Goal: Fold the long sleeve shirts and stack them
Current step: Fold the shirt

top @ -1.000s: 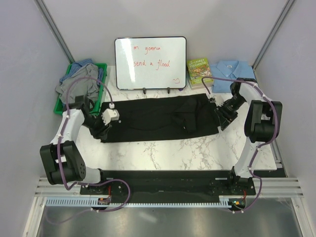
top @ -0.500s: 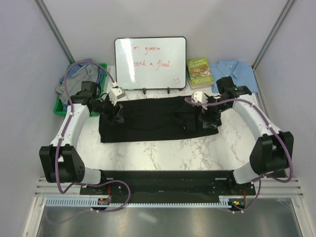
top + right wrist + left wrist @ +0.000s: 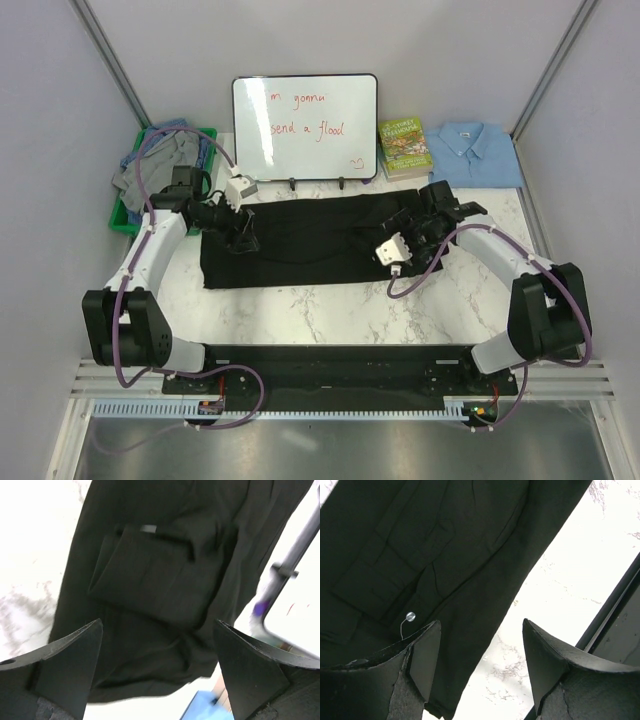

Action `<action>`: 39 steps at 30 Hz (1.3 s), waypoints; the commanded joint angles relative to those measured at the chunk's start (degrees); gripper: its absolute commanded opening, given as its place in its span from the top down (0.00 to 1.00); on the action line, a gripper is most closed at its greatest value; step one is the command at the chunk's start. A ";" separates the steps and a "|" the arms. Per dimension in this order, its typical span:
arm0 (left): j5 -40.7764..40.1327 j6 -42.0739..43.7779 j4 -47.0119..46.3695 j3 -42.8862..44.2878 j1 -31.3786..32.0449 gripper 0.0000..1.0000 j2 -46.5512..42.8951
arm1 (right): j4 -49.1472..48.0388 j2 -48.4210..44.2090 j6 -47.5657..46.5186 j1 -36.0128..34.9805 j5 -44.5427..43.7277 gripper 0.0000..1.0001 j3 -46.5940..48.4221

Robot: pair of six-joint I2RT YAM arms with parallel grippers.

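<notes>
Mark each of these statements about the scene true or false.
1. The black shirt lies flat on the table. True.
2. The left gripper is shut on the black shirt. False: it is open and holds nothing.
3. The light blue shirt lies in the green bin. False: it lies folded at the back right of the table, and the bin holds grey and blue fabric.
4. The right gripper is open above the black shirt. True.
5. The book lies between the whiteboard and the light blue shirt. True.
</notes>
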State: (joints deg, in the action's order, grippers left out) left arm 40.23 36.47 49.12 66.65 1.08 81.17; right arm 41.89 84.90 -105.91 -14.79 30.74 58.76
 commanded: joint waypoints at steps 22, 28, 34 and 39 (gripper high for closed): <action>-4.01 -15.54 -7.90 12.88 0.32 0.10 3.74 | -5.59 32.07 68.18 -6.84 0.82 1.00 56.71; -9.90 -17.22 -20.45 10.61 0.32 0.04 -0.73 | -11.82 36.73 79.09 -6.48 -5.07 1.00 62.96; -6.40 -16.42 -30.49 2.26 0.32 0.00 -6.02 | -16.31 37.97 96.81 -7.10 -9.47 1.00 62.97; -5.77 -23.10 -28.65 4.19 0.32 0.01 -3.12 | -17.63 33.93 97.57 -10.78 -9.39 0.99 53.05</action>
State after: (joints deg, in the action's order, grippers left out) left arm 33.01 19.62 23.77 69.58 1.19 76.90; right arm 27.09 122.45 -13.98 -22.06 22.20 117.69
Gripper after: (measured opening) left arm 0.993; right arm 0.022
